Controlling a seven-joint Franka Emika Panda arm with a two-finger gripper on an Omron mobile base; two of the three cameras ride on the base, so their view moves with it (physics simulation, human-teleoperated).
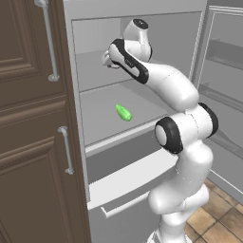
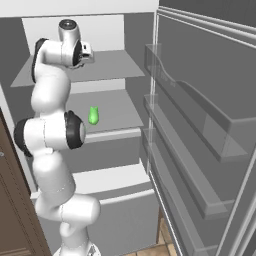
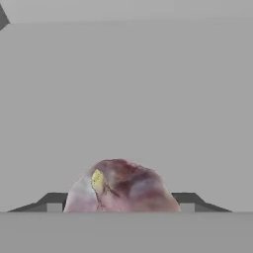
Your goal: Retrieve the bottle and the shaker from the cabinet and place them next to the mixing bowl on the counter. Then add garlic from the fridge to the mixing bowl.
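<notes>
The garlic [image 3: 123,185], a pinkish-purple bulb with a yellow spot, sits between my two dark fingertips [image 3: 54,200] in the hand view, and they touch it on both sides. My gripper [image 3: 121,203] is shut on it. From the base views the hand [image 1: 107,59] [image 2: 89,53] reaches into the open fridge over its upper shelf [image 1: 92,71] [image 2: 115,67]; the hand hides the garlic there. The bottle, the shaker and the mixing bowl are out of view.
A small green vegetable [image 1: 123,112] [image 2: 93,115] lies on the middle fridge shelf, below the hand. The open fridge door [image 2: 200,130] with its clear racks stands to the right. Brown cabinet doors [image 1: 33,118] with metal handles flank the fridge on the left.
</notes>
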